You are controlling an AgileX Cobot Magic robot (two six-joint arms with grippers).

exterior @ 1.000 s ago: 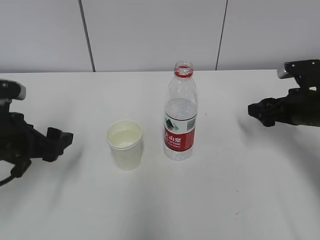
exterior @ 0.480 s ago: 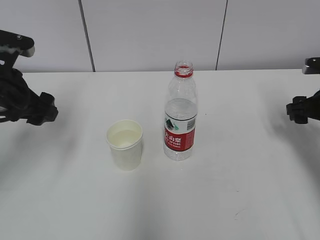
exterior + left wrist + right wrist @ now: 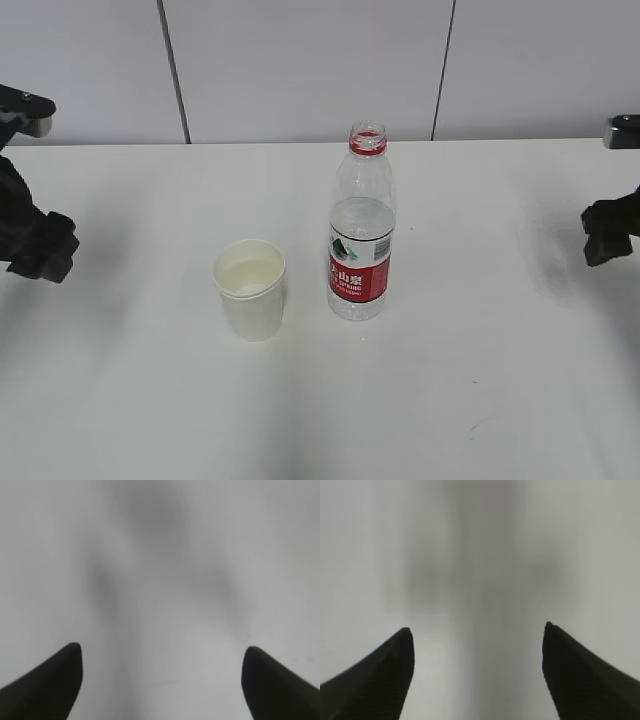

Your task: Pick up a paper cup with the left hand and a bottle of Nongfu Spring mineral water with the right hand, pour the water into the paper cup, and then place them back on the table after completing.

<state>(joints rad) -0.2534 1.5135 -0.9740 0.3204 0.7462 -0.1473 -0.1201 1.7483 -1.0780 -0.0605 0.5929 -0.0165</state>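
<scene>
Cup (image 3: 250, 289) and bottle (image 3: 361, 225) upright | both claws, left hand (image 3: 160, 680), right hand (image 3: 477, 670), spread, empty | you're done; steer clear.

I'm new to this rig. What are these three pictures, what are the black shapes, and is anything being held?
The wide picture looks across a white table from the front. On it stand a white paper cup holding some liquid and an uncapped clear plastic water bottle with a red label. The black shapes at its edges are the robot's left hand and right hand. The other two pictures come from cameras on each wrist, showing open fingertips over bare table. Nothing is held.
</scene>
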